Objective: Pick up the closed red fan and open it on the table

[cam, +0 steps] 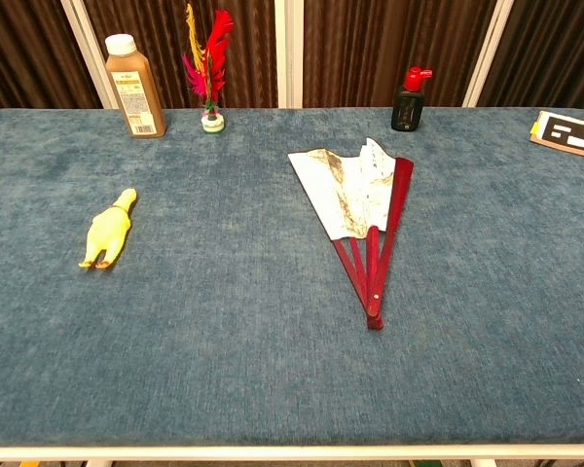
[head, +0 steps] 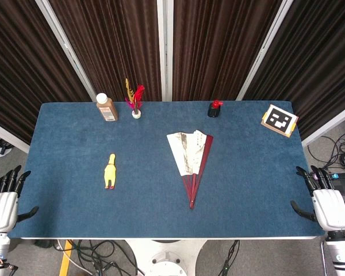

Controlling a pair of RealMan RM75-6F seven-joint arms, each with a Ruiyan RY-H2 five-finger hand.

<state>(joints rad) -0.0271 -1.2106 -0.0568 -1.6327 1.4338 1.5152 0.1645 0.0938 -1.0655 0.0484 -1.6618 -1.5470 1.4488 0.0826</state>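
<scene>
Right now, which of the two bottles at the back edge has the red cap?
The small black bottle, back right behind the fan. The other, the taller brown bottle at back left, has a white cap.

On the table [head: 75, 190], the fan [head: 191, 155] lies right of the toy chicken [head: 110, 171]; bottle [head: 107, 107], feathers [head: 135, 99] behind.

The red fan [head: 190, 158] [cam: 355, 209] lies flat on the blue counter [head: 75, 172] [cam: 224, 321], right of centre, partly spread, its pale painted leaf toward the far edge and red ribs converging nearer.
</scene>
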